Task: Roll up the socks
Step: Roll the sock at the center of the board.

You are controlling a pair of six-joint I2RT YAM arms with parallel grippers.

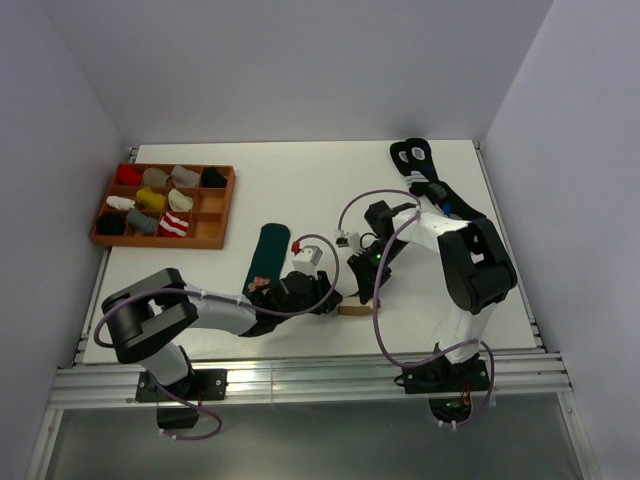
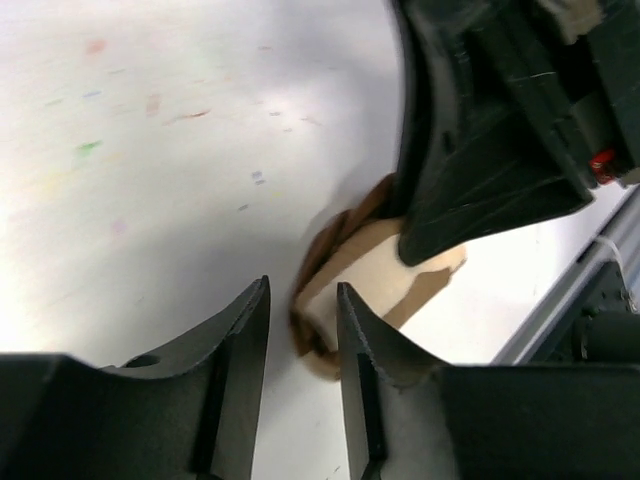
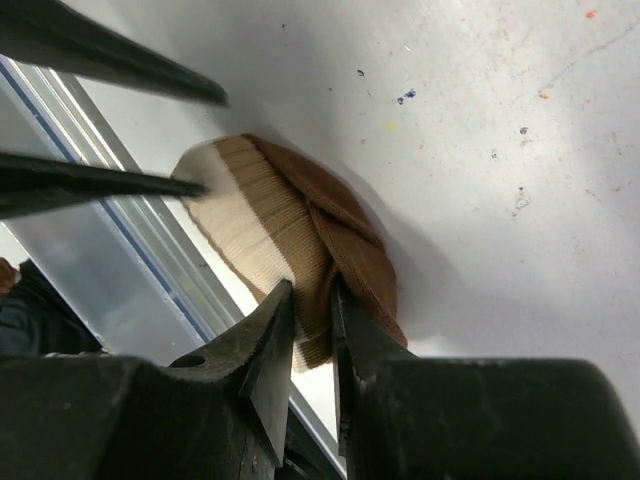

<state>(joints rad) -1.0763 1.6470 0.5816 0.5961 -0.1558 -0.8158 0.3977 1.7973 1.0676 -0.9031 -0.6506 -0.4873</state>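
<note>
Brown sock, bunched by the worktop's near edge: right gripper pinches its fold, left gripper stands parted astride its cream end.

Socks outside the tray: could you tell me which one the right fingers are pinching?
The brown-and-cream sock, folded at the front; the dark green sock and black socks lie farther back, ungripped.

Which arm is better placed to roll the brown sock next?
Probably right. The right gripper pinches the fold of the brown sock; the left gripper is open, only at its end.
</note>
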